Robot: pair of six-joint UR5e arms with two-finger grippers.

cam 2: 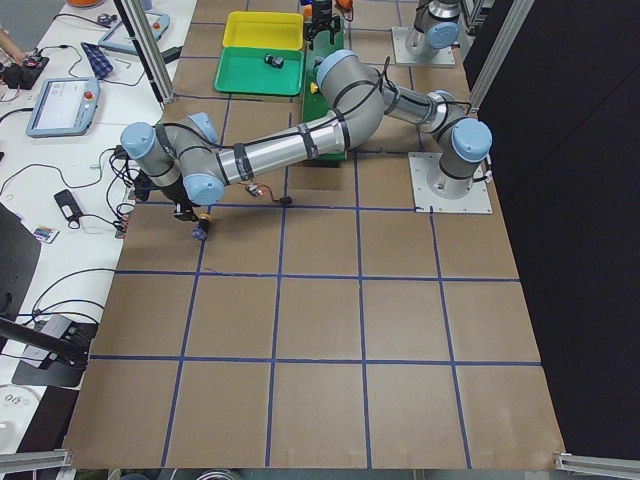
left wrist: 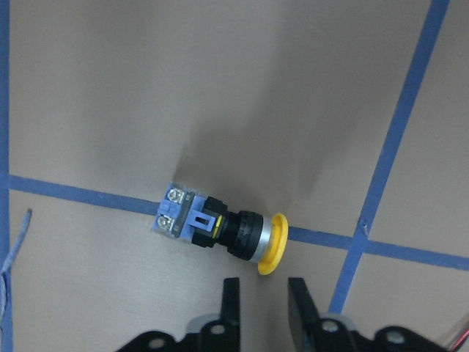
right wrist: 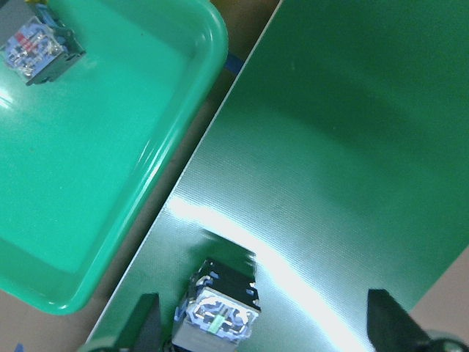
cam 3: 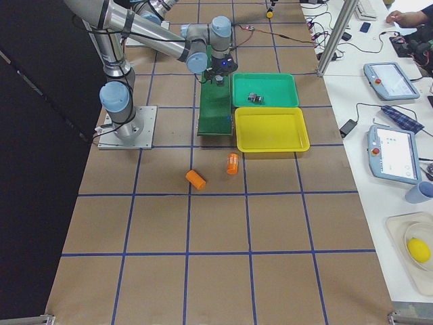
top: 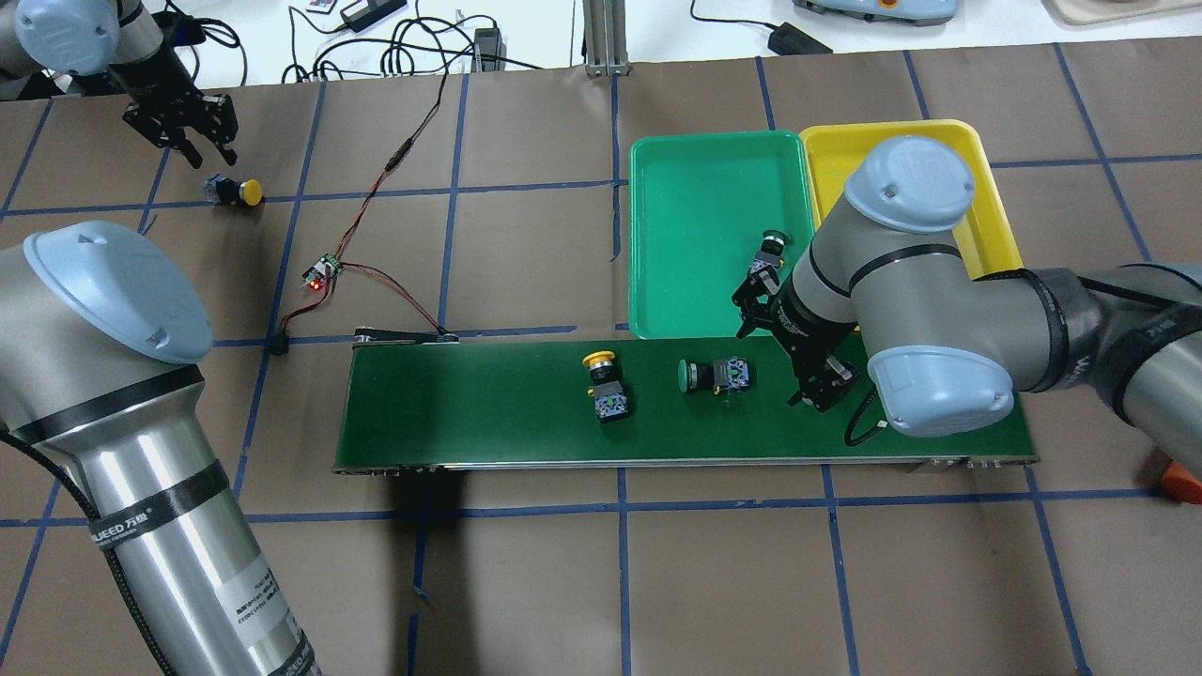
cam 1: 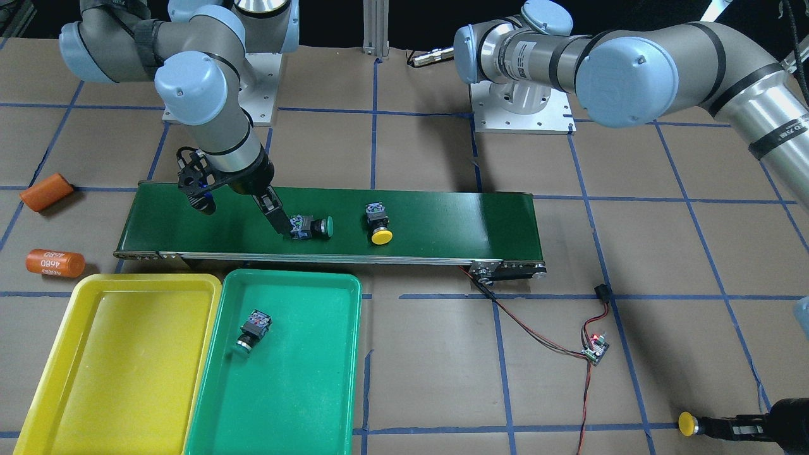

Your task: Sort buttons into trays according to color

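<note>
A green button (cam 1: 310,226) and a yellow button (cam 1: 379,224) lie on the dark-green belt (cam 1: 442,221). My right gripper (right wrist: 267,330) is open and low over the belt. The green button's body (right wrist: 220,308) sits between its fingers (cam 1: 275,216), close to one. Another green button (cam 1: 253,328) lies in the green tray (cam 1: 341,379); beside it, the yellow tray (cam 1: 126,354) holds nothing. Far off on the brown table, another yellow button (left wrist: 220,227) lies on its side. My left gripper (left wrist: 262,282) hovers beside that button, its fingers narrowly open around nothing.
Two orange cylinders (cam 1: 47,191) (cam 1: 55,263) lie on the table beyond the belt's end near the trays. A small circuit board (cam 1: 595,346) with a red light and wires runs to the belt's other end. Side benches hold tablets and cables.
</note>
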